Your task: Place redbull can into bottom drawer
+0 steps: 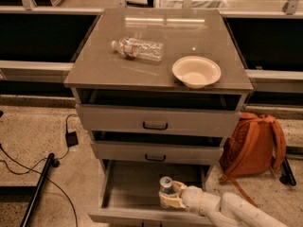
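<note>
The redbull can [165,186] stands upright with its silver top up, inside the open bottom drawer [128,183], near the drawer's front right. My gripper [171,196] is shut on the redbull can, its pale fingers wrapped around the can's lower half. My white arm [232,209] reaches in from the lower right over the drawer's front edge. The can's lower part is hidden by the fingers.
On the cabinet top lie a clear plastic bottle [138,48] with a red label and a cream bowl [196,71]. Two upper drawers with black handles [155,126] are slightly ajar. An orange backpack [253,145] leans at the right. Cables [28,164] lie on the floor at left.
</note>
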Controlling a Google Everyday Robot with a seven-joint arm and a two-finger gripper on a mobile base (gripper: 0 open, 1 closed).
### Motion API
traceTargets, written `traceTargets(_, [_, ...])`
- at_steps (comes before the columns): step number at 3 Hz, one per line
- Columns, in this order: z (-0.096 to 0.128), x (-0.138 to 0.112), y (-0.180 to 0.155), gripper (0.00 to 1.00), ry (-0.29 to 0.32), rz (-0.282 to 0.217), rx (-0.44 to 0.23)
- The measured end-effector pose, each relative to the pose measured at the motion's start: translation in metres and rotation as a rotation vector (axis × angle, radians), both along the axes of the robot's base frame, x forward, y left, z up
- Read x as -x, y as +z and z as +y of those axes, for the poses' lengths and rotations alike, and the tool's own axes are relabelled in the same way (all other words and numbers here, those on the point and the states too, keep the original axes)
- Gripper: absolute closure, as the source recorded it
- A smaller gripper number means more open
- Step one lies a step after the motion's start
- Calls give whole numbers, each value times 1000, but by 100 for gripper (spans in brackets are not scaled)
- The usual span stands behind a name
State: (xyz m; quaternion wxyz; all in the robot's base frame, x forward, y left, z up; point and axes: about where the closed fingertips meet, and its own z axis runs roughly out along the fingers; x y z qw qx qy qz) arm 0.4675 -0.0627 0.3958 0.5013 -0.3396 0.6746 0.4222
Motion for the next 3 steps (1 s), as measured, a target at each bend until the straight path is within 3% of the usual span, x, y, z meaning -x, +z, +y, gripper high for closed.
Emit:
traceTargets(1, [5,-5,1,100,-10,-17,2])
traceTargets(2, [24,-35,-15,100,-34,-82,-26])
traceTargets(3, [44,-72,-61,100,-63,-136,-42])
